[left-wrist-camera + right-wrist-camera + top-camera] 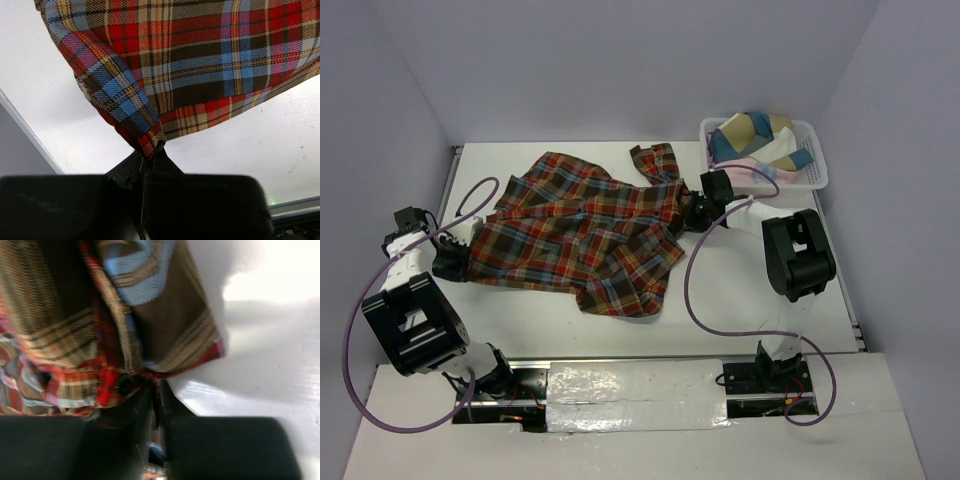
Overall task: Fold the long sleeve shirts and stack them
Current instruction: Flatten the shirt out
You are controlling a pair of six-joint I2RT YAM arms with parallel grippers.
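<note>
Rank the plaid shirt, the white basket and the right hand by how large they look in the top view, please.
1. plaid shirt, by far the largest.
2. white basket.
3. right hand, the smallest, its tips at the shirt's edge.

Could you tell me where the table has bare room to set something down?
Barest: the near-right white table, between the red-orange, brown and blue plaid flannel shirt, the black right arm and the near edge, though a purple cable loops through it. Crowded: centre and left under the shirt; far right by the white slotted plastic basket.
</note>
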